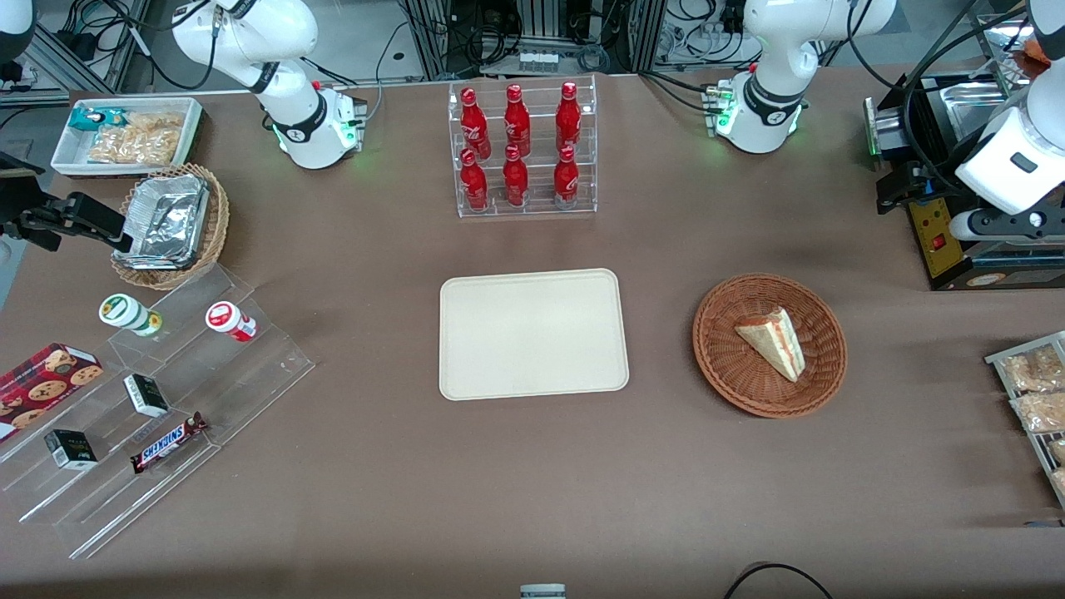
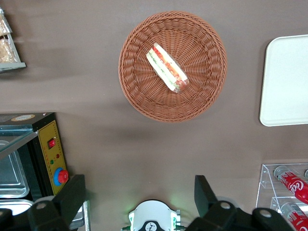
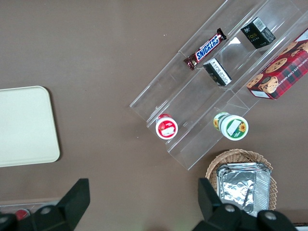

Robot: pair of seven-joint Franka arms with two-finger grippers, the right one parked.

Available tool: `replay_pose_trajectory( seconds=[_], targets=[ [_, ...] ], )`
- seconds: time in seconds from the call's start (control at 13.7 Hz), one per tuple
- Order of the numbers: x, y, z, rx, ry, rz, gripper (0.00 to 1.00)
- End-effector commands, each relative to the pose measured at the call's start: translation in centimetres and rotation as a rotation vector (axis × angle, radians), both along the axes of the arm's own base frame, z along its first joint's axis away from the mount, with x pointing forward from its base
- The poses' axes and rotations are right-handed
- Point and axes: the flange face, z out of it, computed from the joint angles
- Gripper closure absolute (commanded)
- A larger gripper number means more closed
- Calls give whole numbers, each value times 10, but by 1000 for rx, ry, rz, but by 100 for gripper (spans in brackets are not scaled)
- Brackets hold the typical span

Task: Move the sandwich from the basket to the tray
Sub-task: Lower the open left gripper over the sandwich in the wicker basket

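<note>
Sandwich (image 2: 166,68) lay in basket (image 2: 202,91), well apart from bare tray (image 2: 284,82). Gripper (image 2: 139,197) hung high above table near basket, fingers spread wide, holding nothing. Best approached straight down, closing gently across bread faces to avoid crushing.

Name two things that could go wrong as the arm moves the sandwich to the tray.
The sandwich lies on its side in the wicker basket; a pinch by the open gripper, now high above, might squash it or spill filling. The light basket could lift or slide. The tray has only a low rim.
</note>
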Motion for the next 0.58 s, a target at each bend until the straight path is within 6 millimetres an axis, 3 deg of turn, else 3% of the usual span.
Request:
replay_pose_trajectory(
  seconds=[0.0, 0.22, 0.51],
  targets=[
    [-3, 0, 3, 3, 5, 9, 0],
    [2, -1, -9, 2, 28, 8, 0],
    [17, -5, -55, 2, 49, 6, 0]
  ],
)
